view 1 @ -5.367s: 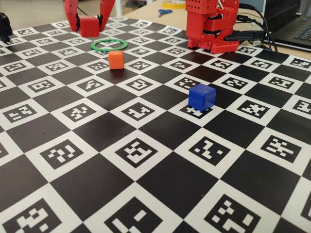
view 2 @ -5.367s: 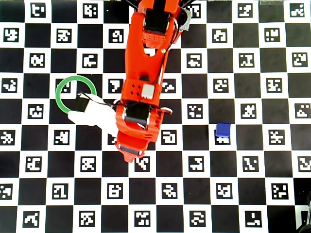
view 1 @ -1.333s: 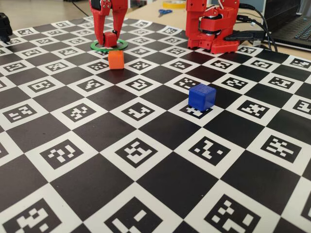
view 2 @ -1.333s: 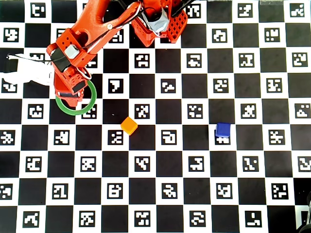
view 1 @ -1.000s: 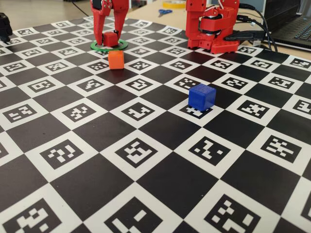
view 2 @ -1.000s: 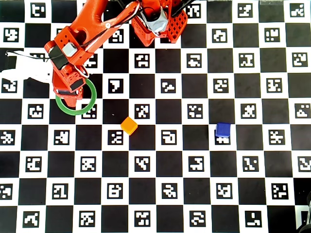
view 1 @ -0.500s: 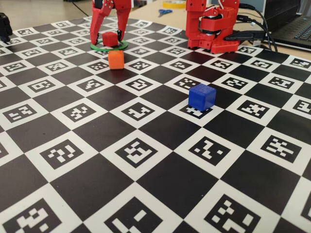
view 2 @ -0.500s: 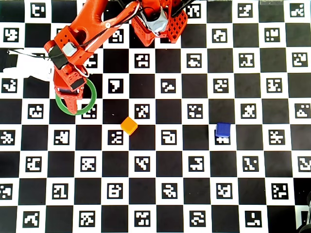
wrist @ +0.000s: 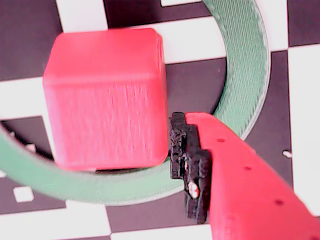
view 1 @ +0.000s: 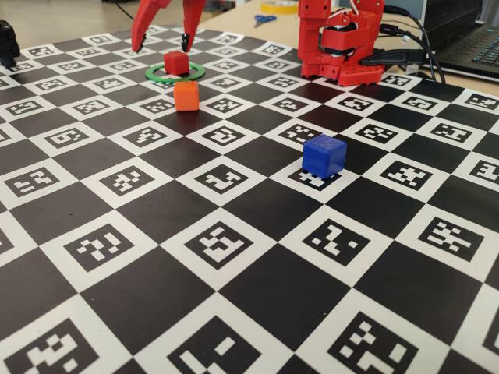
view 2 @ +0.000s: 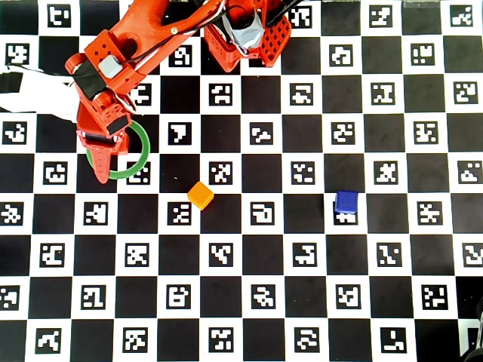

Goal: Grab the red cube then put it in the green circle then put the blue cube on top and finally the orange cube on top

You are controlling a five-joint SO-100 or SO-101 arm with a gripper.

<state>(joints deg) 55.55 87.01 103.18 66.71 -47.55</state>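
In the overhead view the arm (view 2: 113, 68) covers the red cube entirely, along with the upper left arc of the green circle (view 2: 139, 154). The wrist view cuts the green circle (wrist: 245, 60) at the top and left edges, and only one finger (wrist: 240, 175) of the gripper shows there — the other lies outside the picture. In the fixed view the gripper (view 1: 162, 43) runs off the top edge, so only its lower fingers appear. The scissors (view 1: 263, 19) far behind are small and soft — little detail can be made out.
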